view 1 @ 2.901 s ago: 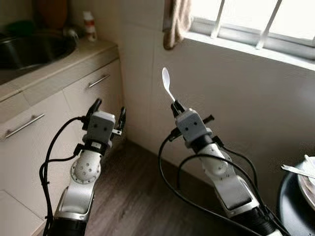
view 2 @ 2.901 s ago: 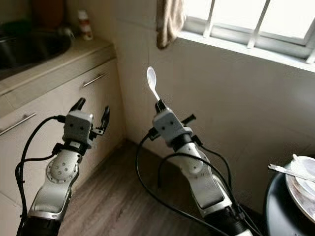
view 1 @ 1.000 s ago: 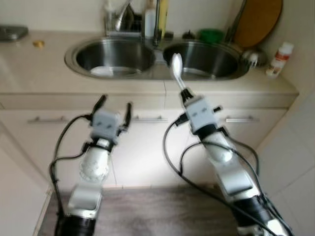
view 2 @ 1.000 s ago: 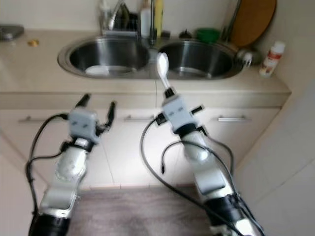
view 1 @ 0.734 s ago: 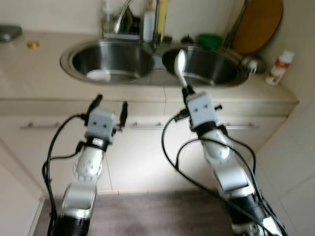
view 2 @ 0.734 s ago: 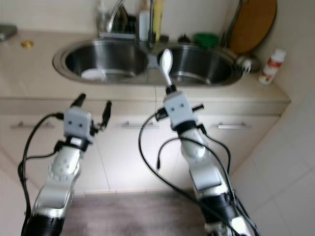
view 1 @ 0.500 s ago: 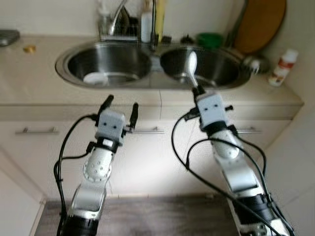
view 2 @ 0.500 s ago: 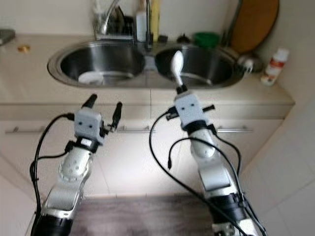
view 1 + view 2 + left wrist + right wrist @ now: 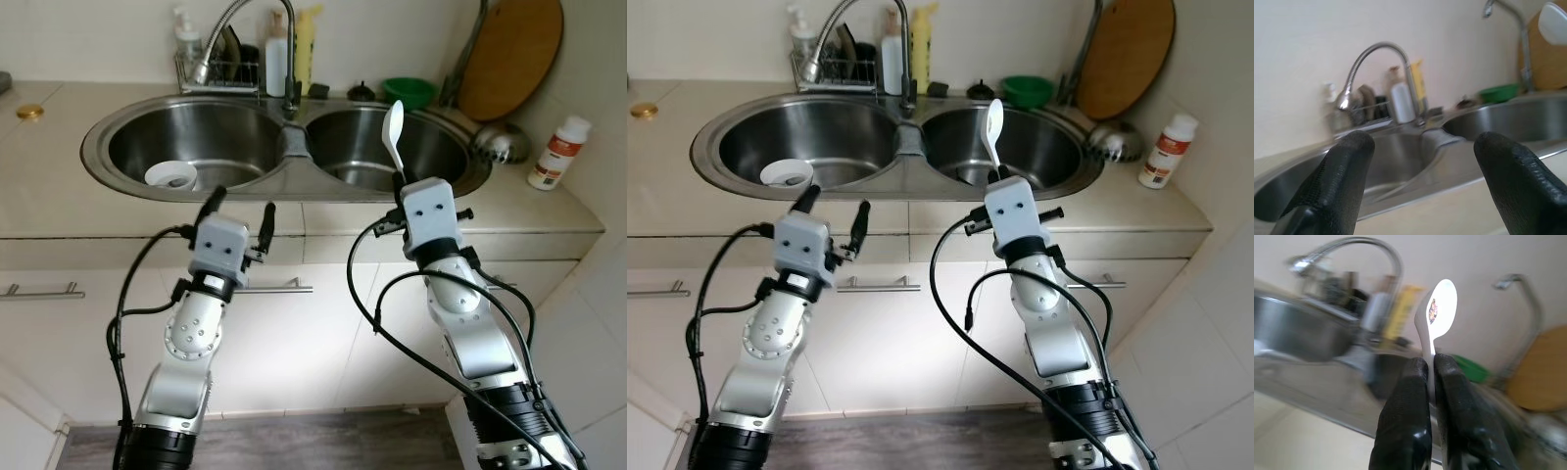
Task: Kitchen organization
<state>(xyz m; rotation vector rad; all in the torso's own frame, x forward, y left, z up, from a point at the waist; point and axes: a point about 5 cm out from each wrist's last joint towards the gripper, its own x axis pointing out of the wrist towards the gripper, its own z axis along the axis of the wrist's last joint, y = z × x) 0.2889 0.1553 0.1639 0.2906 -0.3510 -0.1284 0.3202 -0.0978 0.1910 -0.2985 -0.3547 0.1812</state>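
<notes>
Standing before a double steel sink (image 9: 118,181), the robot raises both arms toward the counter edge. The right gripper (image 9: 400,182) has its two black fingers (image 9: 1410,396) pressed together on the handle of a white spoon (image 9: 393,130), which rises upright from the fingertips, its bowl topmost and hanging in front of the right basin (image 9: 431,147). A small coloured picture marks the spoon's bowl in the right wrist view. The left gripper (image 9: 240,206) is held to the left of the spoon at about the same height, fingers spread and holding nothing, pointed at the counter's near edge in front of the left basin (image 9: 211,132). A small white dish (image 9: 170,176) lies in that left basin. A green bowl (image 9: 410,91), a round wooden board (image 9: 509,54) and a white bottle (image 9: 557,152) sit at the far right of the counter.
</notes>
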